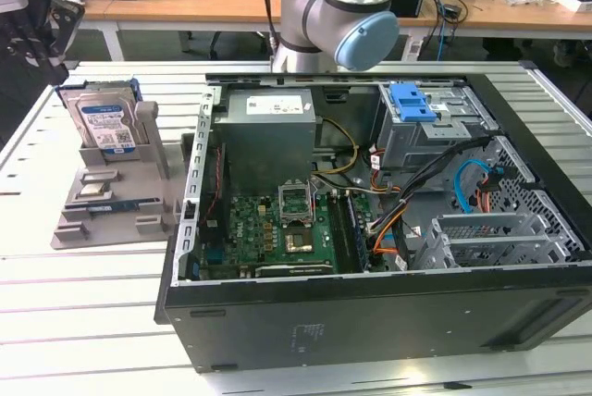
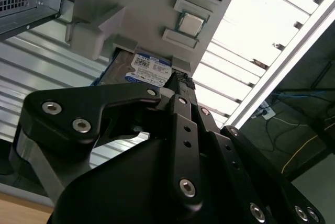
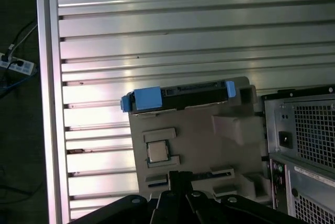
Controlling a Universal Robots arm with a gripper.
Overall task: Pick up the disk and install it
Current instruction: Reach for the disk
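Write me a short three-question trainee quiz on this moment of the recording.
1. The disk stands upright in: A) a grey holder; B) a drive cage; C) a drawer.
2. Which is the gripper nearer to, the disk or the computer case?
3. True or false: the disk is inside the computer case.
Key: 1 A; 2 the disk; 3 false.

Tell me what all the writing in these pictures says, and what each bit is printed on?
Only "DELL" on the green motherboard can be read.
The disk: a blue-and-white label, print too small to read.
The power supply: a white label along its upper edge, blurred.
The computer case: a white sticker on its back in the first wrist view, too small to read.
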